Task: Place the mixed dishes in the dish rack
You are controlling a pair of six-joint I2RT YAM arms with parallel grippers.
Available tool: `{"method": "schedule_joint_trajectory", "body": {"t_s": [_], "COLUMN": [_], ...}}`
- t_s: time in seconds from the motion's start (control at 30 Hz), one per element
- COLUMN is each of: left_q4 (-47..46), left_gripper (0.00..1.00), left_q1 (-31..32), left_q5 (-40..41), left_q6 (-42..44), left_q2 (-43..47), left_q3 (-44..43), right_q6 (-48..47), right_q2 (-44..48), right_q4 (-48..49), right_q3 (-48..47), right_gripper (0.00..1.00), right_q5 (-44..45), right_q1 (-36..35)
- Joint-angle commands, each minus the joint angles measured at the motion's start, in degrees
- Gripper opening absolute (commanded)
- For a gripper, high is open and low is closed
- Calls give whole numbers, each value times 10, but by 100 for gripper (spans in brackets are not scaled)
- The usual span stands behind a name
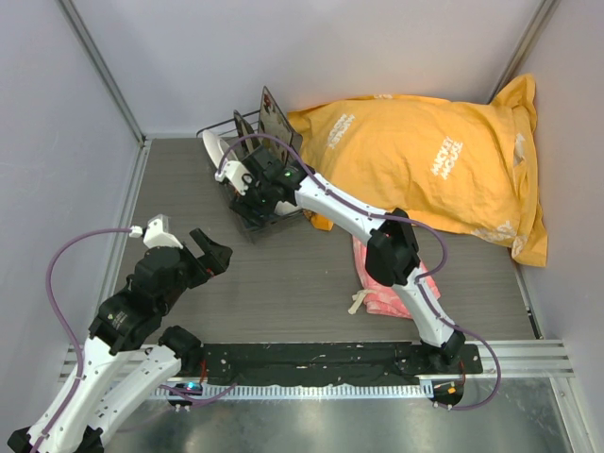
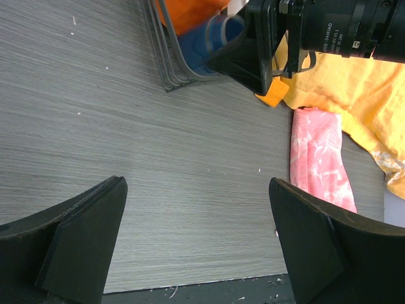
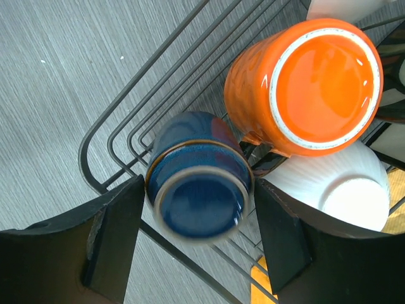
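Over the table, from the top camera, I see the right claw (image 1: pixel 253 193) reaching down into the near end of the dish rack (image 1: pixel 217 125). The left claw (image 1: pixel 212 247) hangs wide open above the table (image 1: pixel 283 283), well apart from the rack. A white plate (image 1: pixel 213 149) and a square dark tray (image 1: pixel 276 115) stand on edge at the rack's far end. A yellow bag (image 1: pixel 425 151) lies just beside the rack, and a pink cloth (image 1: pixel 387 288) lies nearer the arm bases.

On the left wrist camera my fingers (image 2: pixel 82 240) are spread with nothing between them. Ahead, the small dark-blue cup (image 2: pixel 205 44) and the orange mug (image 2: pixel 190 12) show inside the rack's corner wires.

On the right wrist camera the cup sits between my right fingers, inside the rack's corner. Its near end is blurred, so I cannot tell whether the pads grip it or only flank it. The mug stands just beside the cup, with the white bowl (image 3: pixel 345 190) next to it, foot towards the camera.
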State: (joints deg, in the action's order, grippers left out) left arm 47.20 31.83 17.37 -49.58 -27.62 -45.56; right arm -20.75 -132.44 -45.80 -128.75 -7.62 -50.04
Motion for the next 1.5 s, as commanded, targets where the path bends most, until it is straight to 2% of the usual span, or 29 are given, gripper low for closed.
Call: {"method": "schedule_joint_trajectory", "body": {"t_s": [0.0,0.13,0.5,0.77,0.9,0.97,1.07,1.1,1.23,1.4,1.47], "left_q4": [-7,-5,1,13,23,26,35,39,66,102,98], "left_gripper": [100,100,100,100,100,100,100,100,100,100,100], "left_q1": [-3,-3,-3,-3,-3,-3,-3,-3,-3,-3,-2], "left_q5": [1,2,9,22,29,34,45,51,85,128,126], "left_q6": [-7,-8,-6,-3,0,2,6,7,15,18,25], "left_q2": [5,8,11,10,3,-2,-9,-15,-41,-99,-117], "left_q3": [5,6,3,-8,-15,-22,-32,-36,-55,-72,-70], "right_q6": [-4,-1,6,36,90,110,156,168,239,329,375], "right_q2": [-1,-7,5,83,160,191,288,318,515,696,770], "right_q4": [2,1,4,40,67,77,130,155,275,403,439], "right_q3": [-37,-41,-47,-31,16,43,141,217,405,629,687], "right_gripper": [75,78,79,79,100,100,100,100,100,100,99], "right_q5": [-1,3,-5,-21,24,50,106,130,204,246,273], "right_q1": [-7,-6,-5,-4,-4,-4,-4,-4,-2,-1,-1]}}
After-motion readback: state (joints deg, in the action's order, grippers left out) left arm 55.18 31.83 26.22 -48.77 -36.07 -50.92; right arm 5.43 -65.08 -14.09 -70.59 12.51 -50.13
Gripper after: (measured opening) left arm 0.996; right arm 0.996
